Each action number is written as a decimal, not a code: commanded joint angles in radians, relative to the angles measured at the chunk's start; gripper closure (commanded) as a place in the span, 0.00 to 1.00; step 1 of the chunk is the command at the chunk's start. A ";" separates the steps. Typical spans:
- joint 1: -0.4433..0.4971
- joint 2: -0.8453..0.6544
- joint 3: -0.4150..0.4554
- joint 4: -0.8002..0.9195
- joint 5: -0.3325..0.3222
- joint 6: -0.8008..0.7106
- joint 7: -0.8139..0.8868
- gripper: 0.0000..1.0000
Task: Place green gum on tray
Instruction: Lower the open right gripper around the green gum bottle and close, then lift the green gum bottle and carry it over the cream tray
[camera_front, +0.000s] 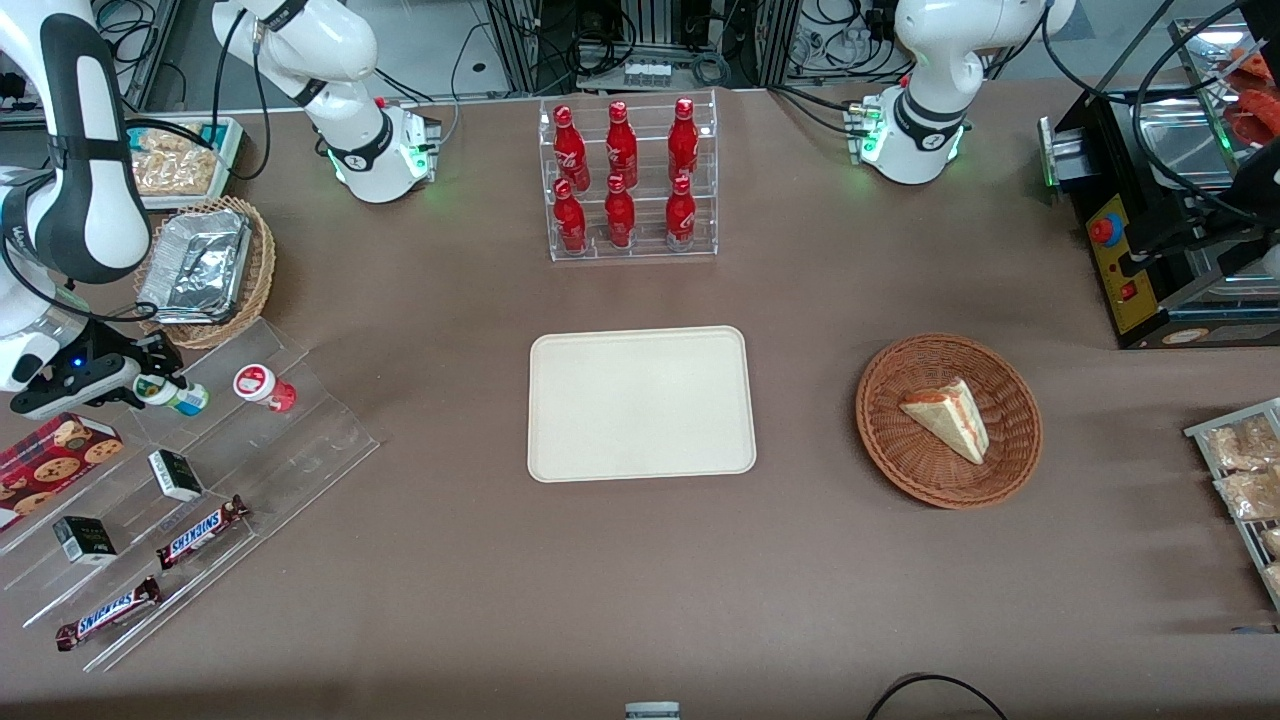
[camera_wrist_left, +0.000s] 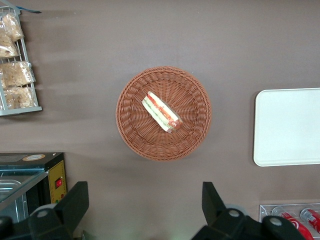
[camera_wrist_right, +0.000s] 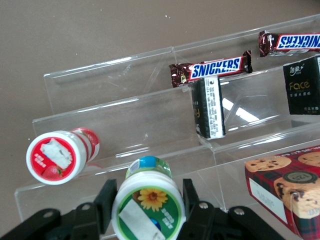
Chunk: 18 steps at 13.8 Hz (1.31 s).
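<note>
**Now the pincer holds the green gum over the clear rack**

Clearly the pincer (camera_front: 150, 385) is closed around the green gum (camera_front: 172, 395), its black fingers (camera_wrist_right: 102, 202) pressed against either side of the white bottle just below the green-and-white lid. The bottle lies tilted in the grip at the upper step of the clear acrylic rack (camera_front: 200, 490), at the working arm's end of the brown surface (camera_front: 450, 560). Just beside it sits the red-lidded bottle (camera_front: 262, 386), apart from the fingers. On the lower steps, nearer the front camera, lie two Snickers bars (camera_front: 200, 532), two small dark boxes (camera_front: 176, 475) and a red cookie box (camera_front: 55, 455).

The tray (camera_front: 640, 403) lies flat in the middle of the surface, well apart from the gum, with nothing on it. A wicker basket (camera_front: 880, 440) holding a sandwich wedge (camera_front: 948, 418) sits toward the parked arm's end, and a clear stand of red bottles (camera_front: 628, 180) is farther from the front camera than the tray.
</note>
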<state>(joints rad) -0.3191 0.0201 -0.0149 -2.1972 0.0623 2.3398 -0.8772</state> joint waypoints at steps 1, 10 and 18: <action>0.005 -0.006 0.004 0.075 0.028 -0.089 -0.011 1.00; 0.299 -0.003 0.003 0.378 0.016 -0.464 0.353 1.00; 0.693 0.124 0.001 0.470 0.011 -0.461 0.974 1.00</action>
<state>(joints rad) 0.2977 0.0763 -0.0005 -1.7911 0.0681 1.8913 -0.0306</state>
